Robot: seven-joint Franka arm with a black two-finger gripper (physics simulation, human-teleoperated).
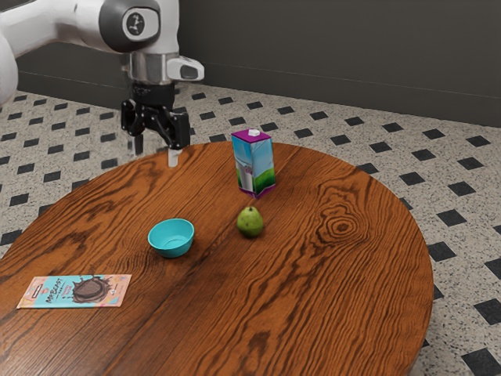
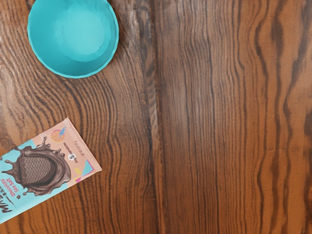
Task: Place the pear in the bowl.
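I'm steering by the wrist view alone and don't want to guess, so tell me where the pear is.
Observer: The pear rests on the table, apart from the bowl, toward the exterior view's right.
Operator: Name whatever stands behind it.
Observer: A drink carton, upright, just beyond the pear as the exterior view looks.
Operator: Now report on the gripper.
Observer: The gripper is open and holds nothing.
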